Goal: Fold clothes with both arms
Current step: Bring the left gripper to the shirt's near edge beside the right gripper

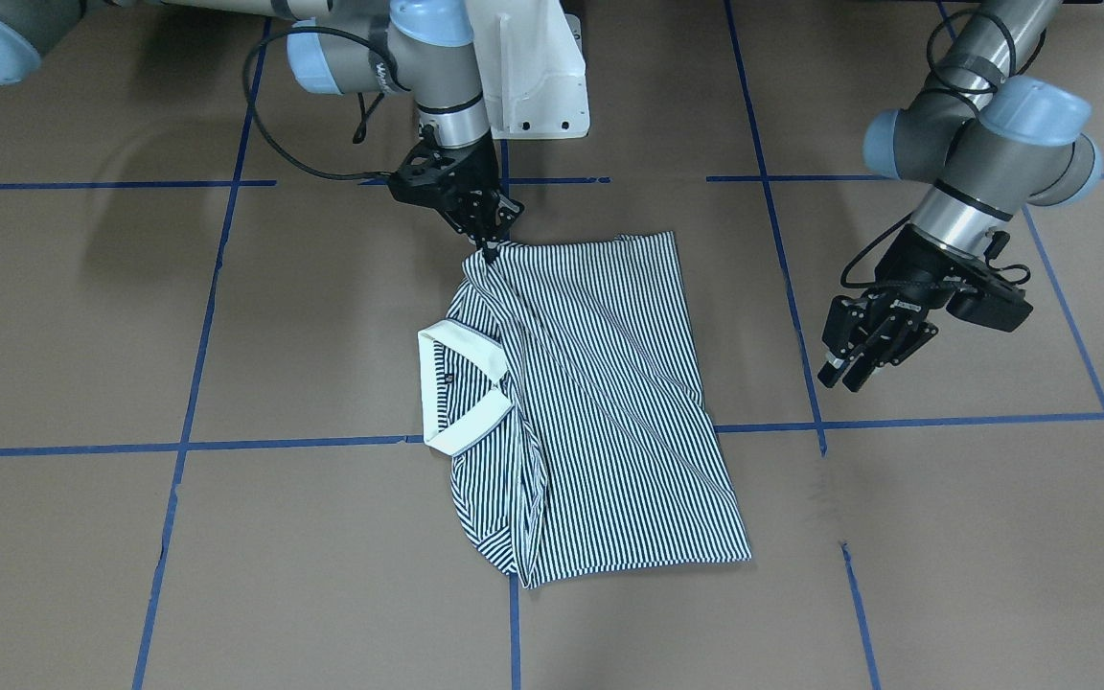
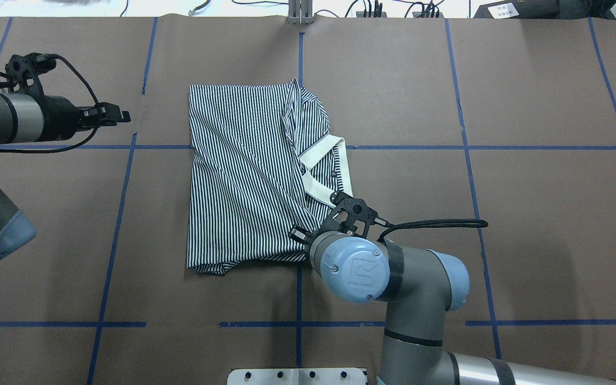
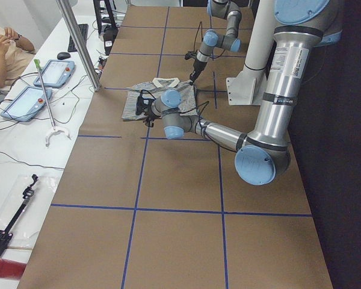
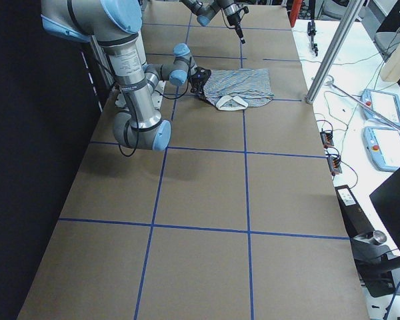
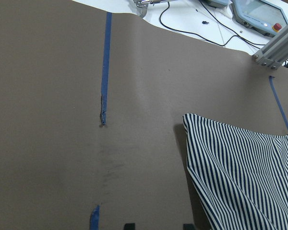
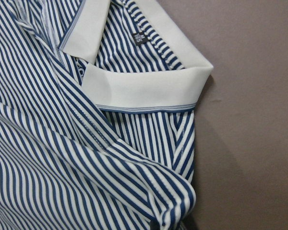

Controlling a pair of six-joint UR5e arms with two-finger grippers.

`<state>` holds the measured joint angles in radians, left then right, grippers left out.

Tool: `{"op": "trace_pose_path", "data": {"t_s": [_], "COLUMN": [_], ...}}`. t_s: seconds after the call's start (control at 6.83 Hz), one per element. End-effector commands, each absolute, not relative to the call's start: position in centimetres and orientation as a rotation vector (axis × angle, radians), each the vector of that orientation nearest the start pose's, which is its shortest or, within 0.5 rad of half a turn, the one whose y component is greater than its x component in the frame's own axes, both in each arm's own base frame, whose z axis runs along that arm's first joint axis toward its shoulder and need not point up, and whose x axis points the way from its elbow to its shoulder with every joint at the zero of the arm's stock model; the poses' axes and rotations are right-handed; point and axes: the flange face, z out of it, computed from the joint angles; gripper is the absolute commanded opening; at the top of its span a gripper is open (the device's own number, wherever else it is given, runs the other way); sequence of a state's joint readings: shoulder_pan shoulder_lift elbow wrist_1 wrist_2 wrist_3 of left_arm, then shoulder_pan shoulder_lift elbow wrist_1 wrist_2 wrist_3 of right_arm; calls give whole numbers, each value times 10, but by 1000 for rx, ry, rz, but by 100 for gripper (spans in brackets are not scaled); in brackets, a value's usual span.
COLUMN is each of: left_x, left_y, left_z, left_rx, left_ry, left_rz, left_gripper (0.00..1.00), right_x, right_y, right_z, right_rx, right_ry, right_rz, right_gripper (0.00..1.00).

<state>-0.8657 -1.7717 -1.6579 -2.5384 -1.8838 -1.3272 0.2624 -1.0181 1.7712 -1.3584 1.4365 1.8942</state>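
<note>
One polo shirt (image 1: pixel 600 383) lay partly folded on the brown table (image 1: pixel 82 335). Its single cream collar (image 1: pixel 461 383) was at one long edge. Of the two grippers, the right gripper (image 1: pixel 492 247) had its two fingers pinched together on the shirt's corner, on the collar side and nearest the robot's base. The left gripper (image 1: pixel 844 377) hung off the shirt's opposite long edge, well apart from the cloth, with its two fingers spread.
</note>
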Motion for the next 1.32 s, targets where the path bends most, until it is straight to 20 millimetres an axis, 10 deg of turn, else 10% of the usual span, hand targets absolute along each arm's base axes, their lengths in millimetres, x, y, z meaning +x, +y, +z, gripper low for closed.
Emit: {"op": "trace_pose_path", "data": {"t_s": [0.0, 0.59, 1.17], "left_x": [320, 455, 509], "left_y": [-458, -301, -231], "left_z": [332, 296, 309], "left_rx": [201, -152, -273], "left_ry": [1276, 1194, 1090], "left_rz": [-431, -576, -548], "left_gripper": [47, 62, 64], "right_x": [-550, -534, -534], "right_y": [-303, -287, -285], "right_z": [241, 242, 241], "right_rx": [101, 101, 98], "right_ry": [-995, -962, -965], "right_rz": [601, 587, 583], "right_gripper": [0, 0, 0]}}
